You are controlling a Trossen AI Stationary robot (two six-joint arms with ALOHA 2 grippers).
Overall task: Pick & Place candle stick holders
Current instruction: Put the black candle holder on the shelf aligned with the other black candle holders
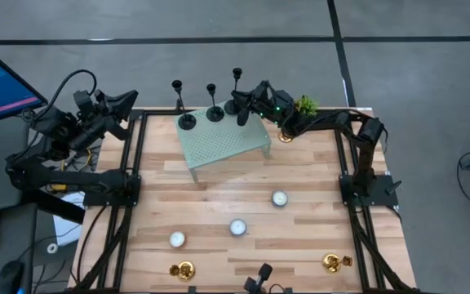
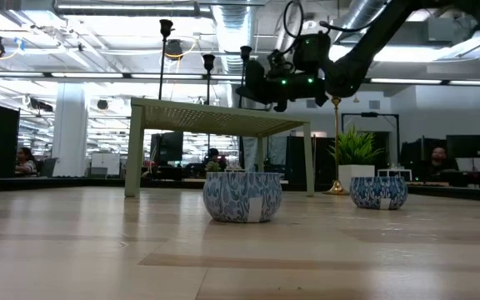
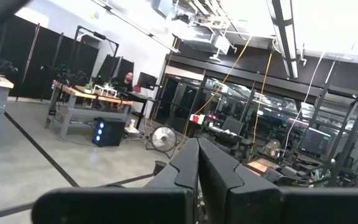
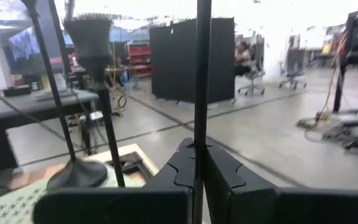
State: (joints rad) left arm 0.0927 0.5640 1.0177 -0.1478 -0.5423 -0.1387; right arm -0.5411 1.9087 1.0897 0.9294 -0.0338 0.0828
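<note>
The wooden desk (image 1: 219,196) carries a pale green perforated riser table (image 1: 223,140) near its far edge. On the riser's far side stand three black slim-stemmed candle stick holders: one (image 1: 186,121) toward its left corner, one (image 1: 215,112) in the middle, and a third (image 1: 237,98) at the right. The right pincer (image 1: 243,113) is at that far right corner of the riser, its fingers clamped tight around the thin stem of the third holder, as the right wrist view shows. The left pincer (image 3: 197,163) is fully closed on nothing, parked off the desk's far left corner. A small green potted plant (image 1: 305,104) sits by the far right corner. Three white tealight candles (image 1: 279,198) lie across the desk's middle. Two short gold holders (image 1: 183,269) (image 1: 333,262) rest by the near edge, one toward each corner.
</note>
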